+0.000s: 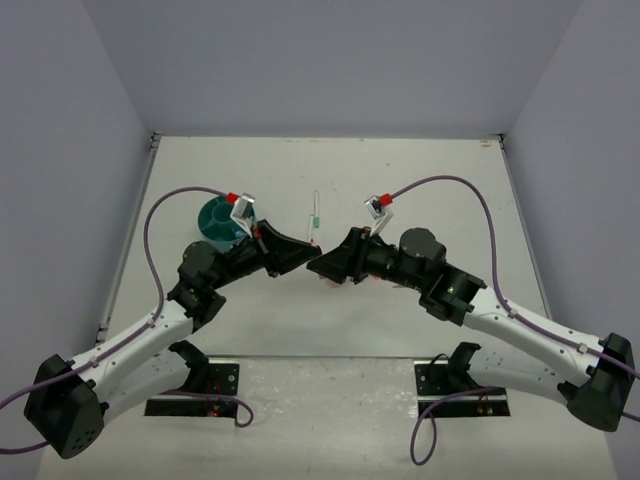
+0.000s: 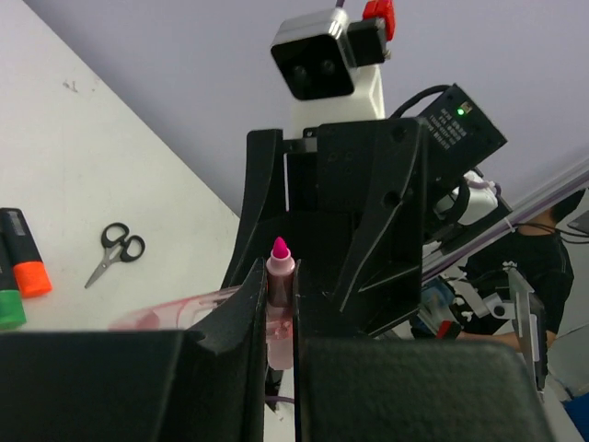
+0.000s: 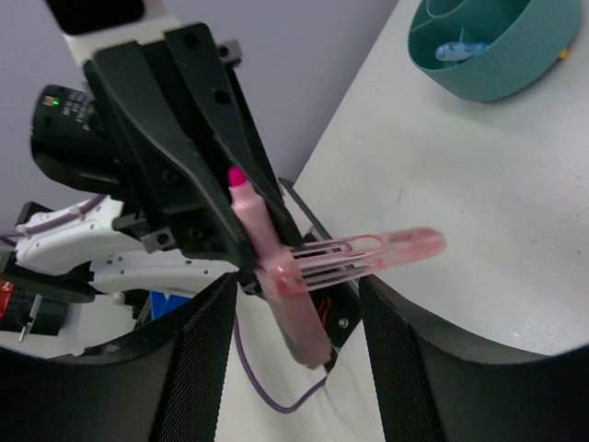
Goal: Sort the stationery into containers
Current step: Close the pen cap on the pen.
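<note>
My left gripper (image 2: 281, 287) is shut on a pink stubby marker (image 2: 279, 264), its magenta tip up. The two grippers meet above the table's middle, left gripper (image 1: 303, 257) facing right gripper (image 1: 332, 264). In the right wrist view the pink marker (image 3: 276, 276) hangs between the fingers of my right gripper (image 3: 294, 296), which stands open on both sides of its lower end without touching it. A translucent pink piece (image 3: 396, 250) with thin prongs sticks out sideways from the marker. The teal organiser (image 1: 216, 222) stands behind the left arm, and the right wrist view shows the organiser (image 3: 497, 69) with a blue clip (image 3: 457, 49) inside.
Small black-handled scissors (image 2: 115, 250) lie on the table beside an orange highlighter (image 2: 28, 262) and a green highlighter (image 2: 7, 308). A thin white pen (image 1: 314, 214) lies at mid-table behind the grippers. Grey walls close off the table's back and sides.
</note>
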Tool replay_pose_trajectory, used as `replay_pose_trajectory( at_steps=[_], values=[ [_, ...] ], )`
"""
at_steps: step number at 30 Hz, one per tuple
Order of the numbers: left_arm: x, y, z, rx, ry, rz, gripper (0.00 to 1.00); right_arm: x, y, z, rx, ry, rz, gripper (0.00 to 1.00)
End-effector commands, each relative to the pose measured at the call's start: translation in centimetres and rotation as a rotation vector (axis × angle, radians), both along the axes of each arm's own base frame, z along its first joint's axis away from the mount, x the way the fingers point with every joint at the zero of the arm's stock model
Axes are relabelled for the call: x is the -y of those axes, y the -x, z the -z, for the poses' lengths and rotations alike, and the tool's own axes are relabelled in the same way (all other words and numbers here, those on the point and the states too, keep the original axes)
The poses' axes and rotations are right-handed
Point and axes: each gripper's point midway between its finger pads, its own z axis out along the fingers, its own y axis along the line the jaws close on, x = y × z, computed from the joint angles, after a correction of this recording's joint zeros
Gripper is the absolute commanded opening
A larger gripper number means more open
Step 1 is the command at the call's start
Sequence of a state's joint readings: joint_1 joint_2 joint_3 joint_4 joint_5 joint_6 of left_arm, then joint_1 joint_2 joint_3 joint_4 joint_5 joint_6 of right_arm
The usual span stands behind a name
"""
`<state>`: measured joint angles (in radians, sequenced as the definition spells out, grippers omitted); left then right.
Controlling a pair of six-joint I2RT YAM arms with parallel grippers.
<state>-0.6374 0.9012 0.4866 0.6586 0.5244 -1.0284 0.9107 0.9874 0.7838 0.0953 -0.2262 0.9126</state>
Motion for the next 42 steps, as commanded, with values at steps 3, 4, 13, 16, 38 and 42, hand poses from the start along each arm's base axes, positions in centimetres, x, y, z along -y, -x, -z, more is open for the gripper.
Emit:
replay_pose_trajectory(
  at_steps=[3, 4, 13, 16, 38, 42],
  values=[
    [0.3, 0.9, 0.4, -0.004, 0.021, 0.036, 0.00, -1.0, -0.5, -5.0, 0.046, -0.105, -0.032, 0.53],
    [0.3, 1.0, 0.3, -0.002, 0.022, 0.035, 0.00, -1.2, -0.4, -5.0, 0.043, -0.109, -0.044, 0.51],
    [-0.2, 0.1, 0.4, 0.006, -0.022, -0.035, 0.00, -1.5, 0.5, -3.9, 0.091, -0.107, -0.113, 0.36],
    [-0.3, -0.3, 0.4, 0.016, -0.051, -0.056, 0.00, -1.3, 1.3, -3.6, 0.121, -0.112, -0.145, 0.42],
    [0.6, -0.8, -0.6, -0.043, -0.103, -0.033, 1.00, 1.8, 1.5, -2.9, 0.268, -0.013, -0.075, 0.00],
    [1.4, 0.5, -1.1, -0.057, -0.008, 0.068, 1.00, 1.9, 2.6, -4.4, 0.331, -0.027, -0.132, 0.00]
  ],
)
